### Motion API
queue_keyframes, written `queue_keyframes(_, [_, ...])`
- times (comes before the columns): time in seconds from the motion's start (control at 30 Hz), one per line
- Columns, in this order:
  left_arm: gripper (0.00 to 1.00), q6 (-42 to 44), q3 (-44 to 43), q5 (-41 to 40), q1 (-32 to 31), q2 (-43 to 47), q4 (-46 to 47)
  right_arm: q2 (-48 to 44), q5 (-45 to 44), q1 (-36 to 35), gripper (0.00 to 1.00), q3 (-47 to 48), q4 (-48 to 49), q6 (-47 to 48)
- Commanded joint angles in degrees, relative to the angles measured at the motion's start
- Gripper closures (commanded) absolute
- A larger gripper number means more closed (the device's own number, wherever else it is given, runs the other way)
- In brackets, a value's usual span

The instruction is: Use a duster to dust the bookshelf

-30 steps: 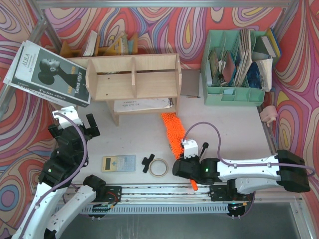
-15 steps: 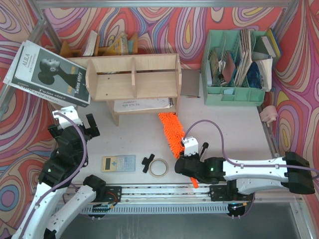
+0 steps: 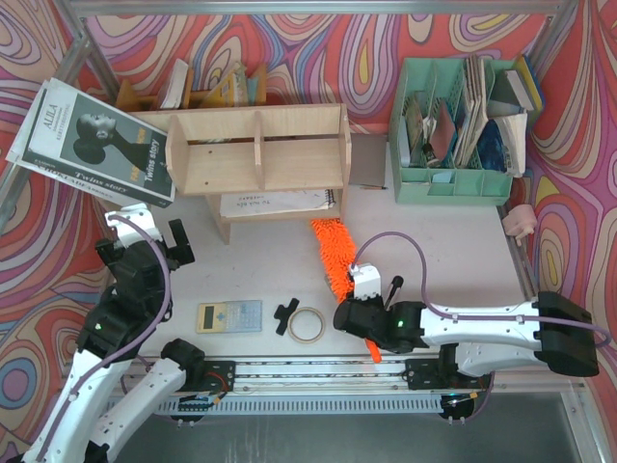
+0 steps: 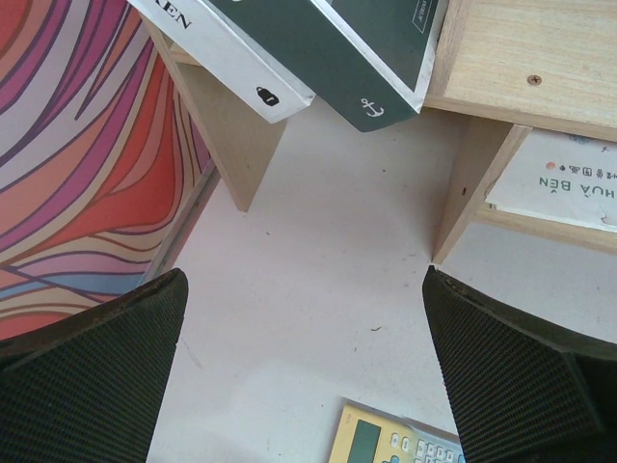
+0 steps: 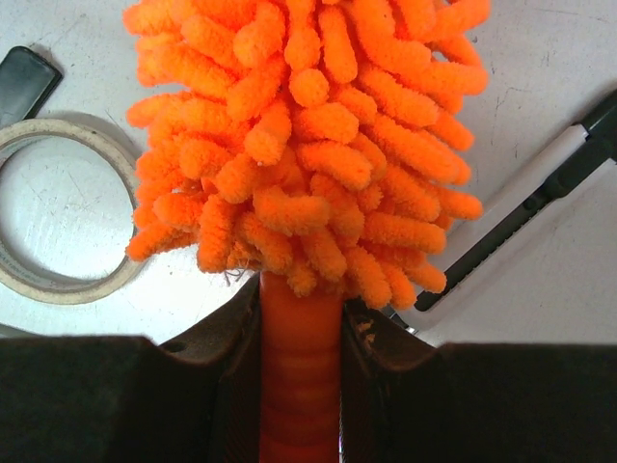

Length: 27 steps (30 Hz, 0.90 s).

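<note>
Bare table (image 3: 260, 265) between bookshelf (image 3: 258, 149) and calculator (image 3: 229, 315), tape roll (image 3: 307, 325) and duster (image 3: 333, 256) to the right — magazine (image 3: 92, 140) overhanging left end.

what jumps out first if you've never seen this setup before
The bright orange duster stands out mid-table, just in front of the bookshelf, with its handle clamped in the right tool. Next comes the loud swirly backdrop all round. A big dark-cover magazine leans against the bookshelf's left end.
</note>
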<state>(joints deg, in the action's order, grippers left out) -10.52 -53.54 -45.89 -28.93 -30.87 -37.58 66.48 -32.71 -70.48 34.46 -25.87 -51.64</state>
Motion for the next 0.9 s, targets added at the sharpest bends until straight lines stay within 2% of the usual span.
queue_keyframes(0.0, [0.01,0.14,-0.78,-0.61,0.2,-0.22,-0.02,0.59,-1.46,0.68,1.0,0.12,2.53,2.28])
queue_keyframes(0.2, [0.01,-0.11,-0.83,-0.43,0.21,-0.03,-0.32,-0.83,-1.99,0.68,1.0,1.41,4.96,6.6])
queue_keyframes(0.53, [0.02,-0.15,-0.75,-1.03,0.2,0.37,-0.3,-6.83,-7.05,0.63,1.0,3.71,-1.93,3.59])
queue_keyframes(0.87, [0.01,-0.24,-0.7,-1.04,0.22,0.42,-0.39,-1.65,0.45,1.25,1.0,2.15,-1.59,1.08])
